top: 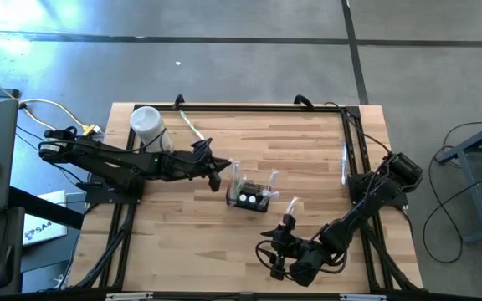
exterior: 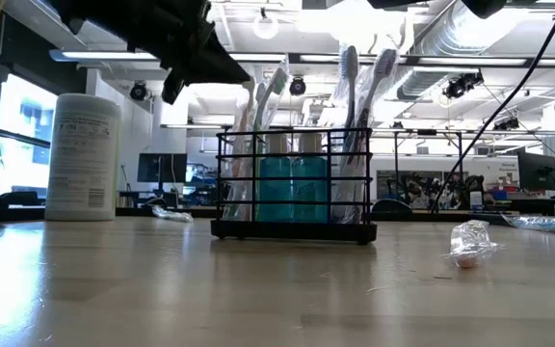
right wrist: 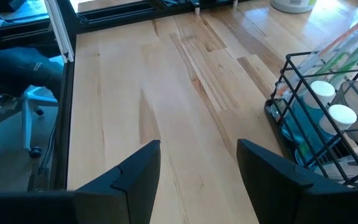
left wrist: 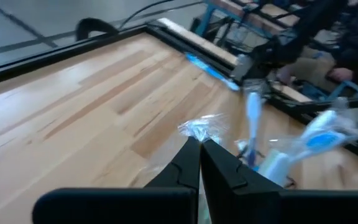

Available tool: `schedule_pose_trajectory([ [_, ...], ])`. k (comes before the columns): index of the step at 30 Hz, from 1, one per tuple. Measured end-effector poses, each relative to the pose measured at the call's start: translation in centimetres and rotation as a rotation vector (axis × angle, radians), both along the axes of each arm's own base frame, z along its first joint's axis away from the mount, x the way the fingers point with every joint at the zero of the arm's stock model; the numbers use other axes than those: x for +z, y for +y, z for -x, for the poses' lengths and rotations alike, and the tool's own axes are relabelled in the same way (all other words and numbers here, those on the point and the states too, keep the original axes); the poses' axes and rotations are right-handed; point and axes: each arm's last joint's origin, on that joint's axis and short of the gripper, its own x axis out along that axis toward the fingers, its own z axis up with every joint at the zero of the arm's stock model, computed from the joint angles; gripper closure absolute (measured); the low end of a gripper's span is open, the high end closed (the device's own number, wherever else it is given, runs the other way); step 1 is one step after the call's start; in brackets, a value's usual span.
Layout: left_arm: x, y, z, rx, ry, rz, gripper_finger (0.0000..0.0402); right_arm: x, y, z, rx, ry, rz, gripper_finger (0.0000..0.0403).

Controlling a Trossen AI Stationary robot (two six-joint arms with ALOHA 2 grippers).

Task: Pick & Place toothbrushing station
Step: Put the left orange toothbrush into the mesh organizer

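Note:
The toothbrushing station (top: 251, 198) is a black wire holder with teal bottles and wrapped toothbrushes standing in it. It rests on its base at the table's middle and also shows in the low view (exterior: 292, 183) and the right wrist view (right wrist: 328, 124). My left gripper (top: 220, 170) is shut, raised above the table just left of the holder. In the left wrist view a crinkled clear wrapper (left wrist: 199, 129) lies just past its tips (left wrist: 201, 143). My right gripper (top: 284, 224) is open and empty, in front of and to the right of the holder, pointing toward the left side of the table. My left gripper's shut fingertips (left wrist: 191, 152) stand right at the crinkled clear wrapper on a toothbrush in the holder. I cannot tell whether they touch it.
A white lidded cylinder (top: 147, 125) stands at the far left and also shows in the low view (exterior: 83, 156). A wrapped green toothbrush (top: 191, 127) lies near the far edge, and another wrapped one (top: 344, 163) lies by the right rail. A crumpled wrapper (exterior: 470, 243) lies right of the holder.

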Motion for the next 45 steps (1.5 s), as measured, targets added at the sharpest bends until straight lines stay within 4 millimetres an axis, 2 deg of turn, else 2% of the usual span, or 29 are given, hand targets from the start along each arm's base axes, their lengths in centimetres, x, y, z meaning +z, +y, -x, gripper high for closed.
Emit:
schedule_pose_trajectory([
  [12,1.3,-3.0,0.1,-0.194,-0.053,-0.258,0.0401,-0.1,-0.1,0.1,-0.001,0.015,0.012,0.0199],
  [23,1.8,-3.0,0.0,-0.181,-0.074,-0.338,0.0401,-0.1,-0.1,0.1,-0.001,0.015,0.011,0.0199],
  [29,1.0,-3.0,0.1,-0.19,-0.004,-0.331,0.0401,-0.1,-0.1,0.1,-0.001,0.015,0.011,0.0199],
  [40,-1.2,-3.3,-1.1,-0.226,0.072,-0.27,0.0401,-0.1,-0.1,0.1,-0.001,0.015,0.011,0.0199],
  [45,-1.2,-3.3,-1.2,-0.242,0.065,-0.264,0.0401,-0.1,-0.1,0.1,-0.001,0.015,0.011,0.0199],
])
